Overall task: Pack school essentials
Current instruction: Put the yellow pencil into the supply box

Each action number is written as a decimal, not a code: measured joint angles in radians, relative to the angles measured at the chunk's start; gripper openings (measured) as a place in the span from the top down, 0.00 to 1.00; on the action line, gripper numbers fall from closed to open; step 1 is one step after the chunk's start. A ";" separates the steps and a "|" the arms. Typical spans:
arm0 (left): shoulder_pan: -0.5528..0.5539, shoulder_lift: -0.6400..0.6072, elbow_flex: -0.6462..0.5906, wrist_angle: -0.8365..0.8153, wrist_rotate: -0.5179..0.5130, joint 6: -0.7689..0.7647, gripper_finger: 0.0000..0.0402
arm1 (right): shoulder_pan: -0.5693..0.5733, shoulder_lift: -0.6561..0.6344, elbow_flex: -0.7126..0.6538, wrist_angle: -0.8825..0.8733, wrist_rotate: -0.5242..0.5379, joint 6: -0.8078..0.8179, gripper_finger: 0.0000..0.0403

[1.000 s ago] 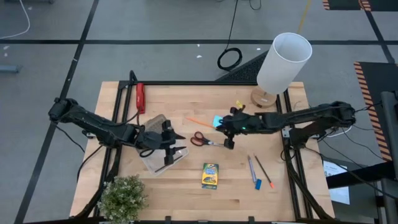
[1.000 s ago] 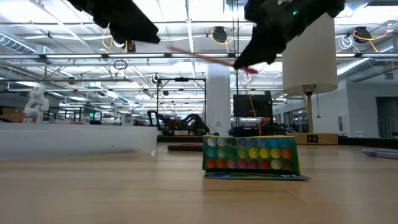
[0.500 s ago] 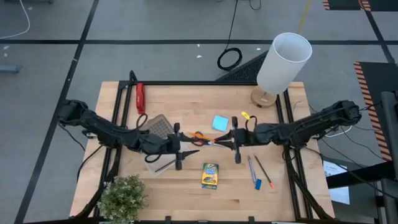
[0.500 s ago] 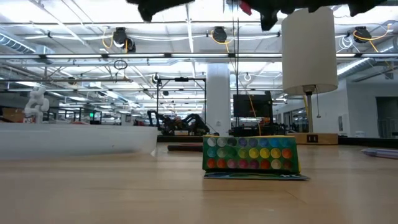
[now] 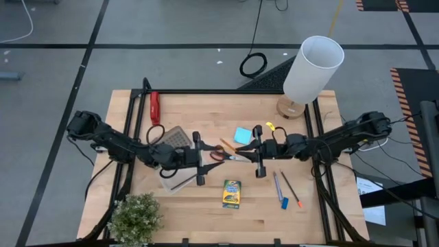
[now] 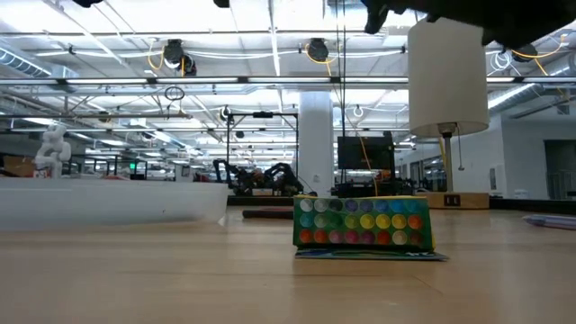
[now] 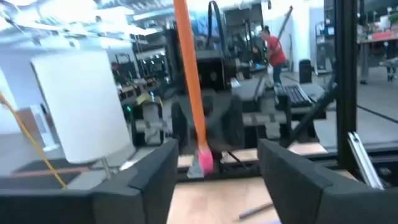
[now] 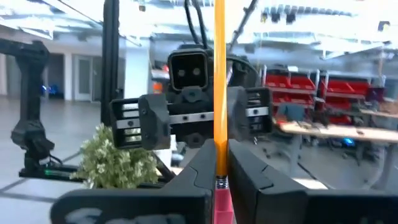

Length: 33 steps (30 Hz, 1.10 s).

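Nudged slightly rightward, the pink-tipped orange pencil [image 5: 227, 146] stays clamped in right jaws; left jaws apart.

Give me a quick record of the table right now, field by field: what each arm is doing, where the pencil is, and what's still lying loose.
right gripper: over table centre, fingers shut on the orange pencil
left gripper: facing it, fingers open either side of the pencil
pencil state: held off the table between both arms
scissors: on the table below the grippers
notepad: lying behind the scissors
crayon box: near front edge
pen, dark pencil, eraser: front right, loose
case: under the left arm
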State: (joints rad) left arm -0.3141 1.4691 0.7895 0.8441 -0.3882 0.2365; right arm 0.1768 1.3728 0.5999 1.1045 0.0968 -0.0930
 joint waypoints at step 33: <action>0.073 0.000 0.000 -0.065 0.088 -0.109 0.76 | -0.051 0.273 0.029 0.254 -0.077 0.056 0.96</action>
State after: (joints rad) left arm -0.2411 1.4689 0.7895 0.7794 -0.3007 0.1273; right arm 0.1261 1.6455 0.6292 1.3586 0.0200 -0.0369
